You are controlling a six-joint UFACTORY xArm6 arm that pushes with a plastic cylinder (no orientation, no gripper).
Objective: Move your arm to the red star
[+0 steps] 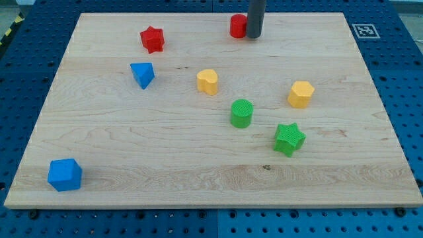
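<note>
camera view: two red, two blue, two yellow, two green blocks on the wooden board (198, 165) | red star (152, 39): ridged, five points, far left | tip (254, 36): far centre, touching the red block (237, 26), well right of the star | no claw, just a rod

Two red blocks (152, 39) (237, 26), two blue (142, 74) (65, 174), two yellow (207, 81) (301, 94), two green (242, 113) (289, 139), pale wood-grain board (132, 139).
</note>
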